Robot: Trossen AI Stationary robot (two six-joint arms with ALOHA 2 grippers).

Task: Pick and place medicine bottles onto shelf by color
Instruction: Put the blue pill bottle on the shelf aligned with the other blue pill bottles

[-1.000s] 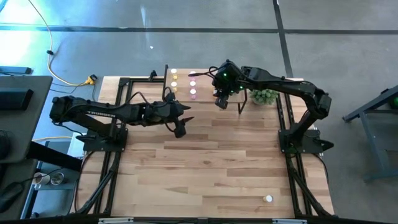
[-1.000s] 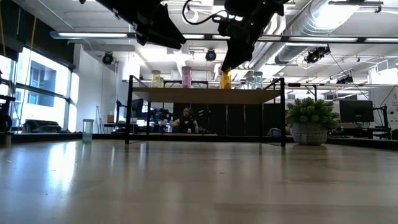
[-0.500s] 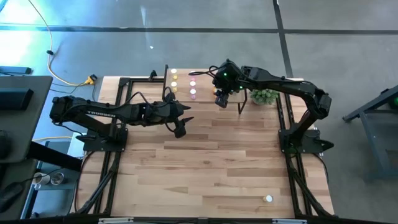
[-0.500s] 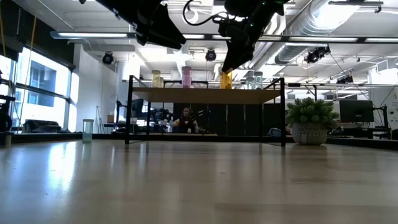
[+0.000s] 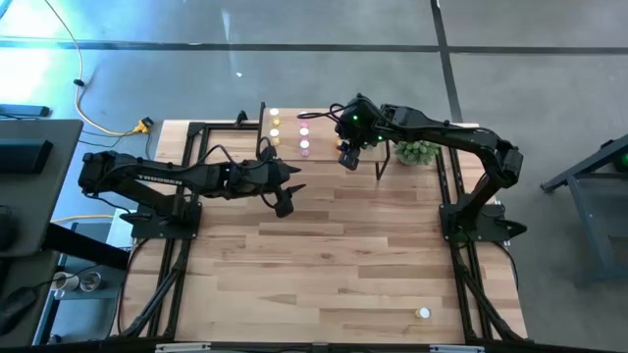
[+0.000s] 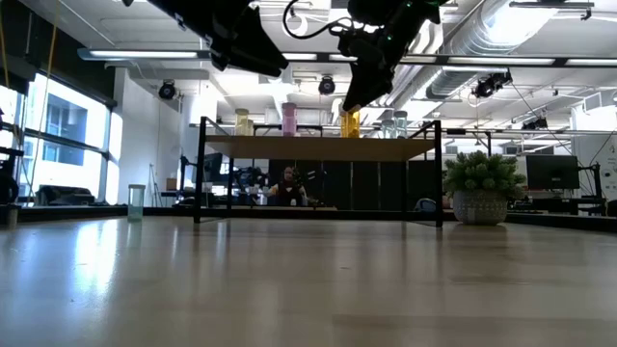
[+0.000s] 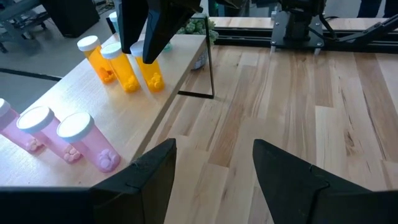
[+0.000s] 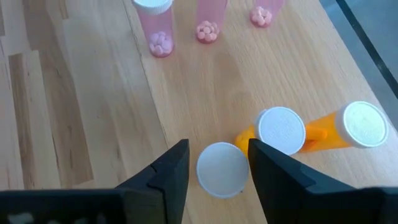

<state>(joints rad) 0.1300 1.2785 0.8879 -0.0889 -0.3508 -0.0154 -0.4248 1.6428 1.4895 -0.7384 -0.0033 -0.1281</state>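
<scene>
Left to right across the table. A lone white-capped green bottle is seen standing at the far left in the low view, clear of the shelf.

The left gripper is held over the wooden tabletop, near the left front of the shelf; its fingers are spread apart and nothing is between them.

The low light-wood shelf on thin black legs is set at the far edge of the table. On it, white-capped yellow bottles are lined at the left end, white-capped pink bottles beside them, and white-capped orange bottles further right.

The right gripper is held just above the orange group at the shelf's near edge. Its fingers are parted, with the white cap of one upright orange bottle seen between them; contact with the bottle cannot be told.

The green bushy plant in a pot is set just right of the shelf. One small white-capped bottle is left alone near the front right corner of the table, body colour not discernible.
</scene>
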